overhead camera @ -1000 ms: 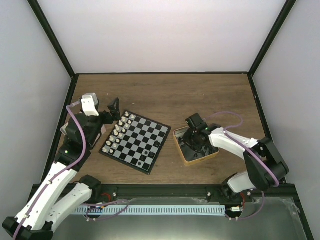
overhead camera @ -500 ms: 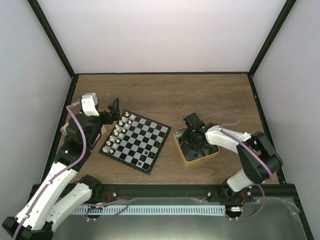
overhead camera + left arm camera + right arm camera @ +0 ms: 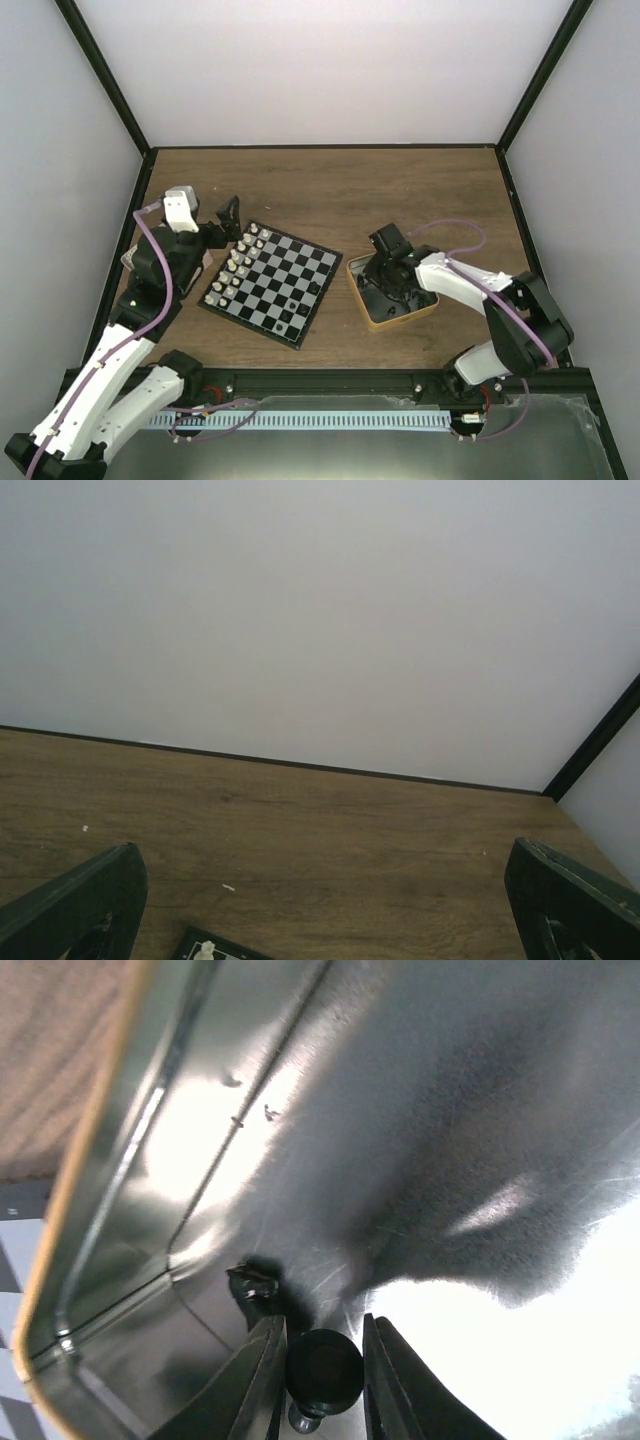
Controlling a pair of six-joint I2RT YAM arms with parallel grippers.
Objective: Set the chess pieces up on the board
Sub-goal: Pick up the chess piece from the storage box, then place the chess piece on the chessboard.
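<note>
1. We are working the right gripper (image 3: pixel 322 1345) down inside the gold-rimmed tin (image 3: pixel 400 316), with its fingers standing narrow on either side of one black piece (image 3: pixel 325 1368).
2. In the right wrist view both fingers are lying against the piece's flanks with no gap that we can see, so we are reading this as a grip. We cannot tell whether the piece is clear of the tin floor.
3. The piece is showing us its round end, so we are judging that its long axis runs along the fingers, not across them.
4. A second small dark thing (image 3: pixel 255 1285) is sitting in the tin's corner just beyond one finger, too blurred to name.
5. The left gripper (image 3: pixel 325 905) is hanging spread to its widest, with nothing in it, beside the far left corner of the board (image 3: pixel 300 265).
6. The board is lying to the left of the tin, near but apart. The white pieces (image 3: pixel 240 262) are lining its left side, so we are expecting a carry leftward to the nearer edge, where a few black pieces (image 3: pixel 290 300) are standing. The right arm is the nearer one.
</note>
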